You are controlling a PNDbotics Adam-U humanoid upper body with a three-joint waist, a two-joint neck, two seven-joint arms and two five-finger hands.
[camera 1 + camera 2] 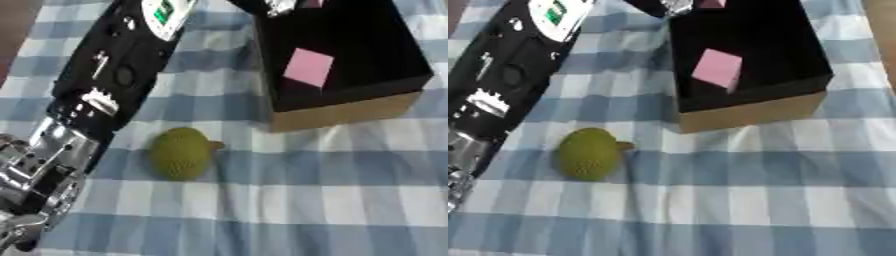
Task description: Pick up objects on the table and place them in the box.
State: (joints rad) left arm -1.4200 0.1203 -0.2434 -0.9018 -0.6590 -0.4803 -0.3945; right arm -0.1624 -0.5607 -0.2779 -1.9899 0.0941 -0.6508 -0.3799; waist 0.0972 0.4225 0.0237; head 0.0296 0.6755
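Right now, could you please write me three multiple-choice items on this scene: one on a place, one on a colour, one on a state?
1. Where does the green fruit lie?
A. inside the box
B. on the checked cloth, in front of the box
C. in a robot hand

2. What colour is the block inside the box?
A. pink
B. yellow
C. white

3. How is the box?
A. shut with a lid
B. tipped on its side
C. open at the top

Answers: 1 B, the fruit rests on the checked cloth near the box's front corner, apart from it. 2 A, the block shows pink against the dark interior. 3 C, the inside is visible from above.
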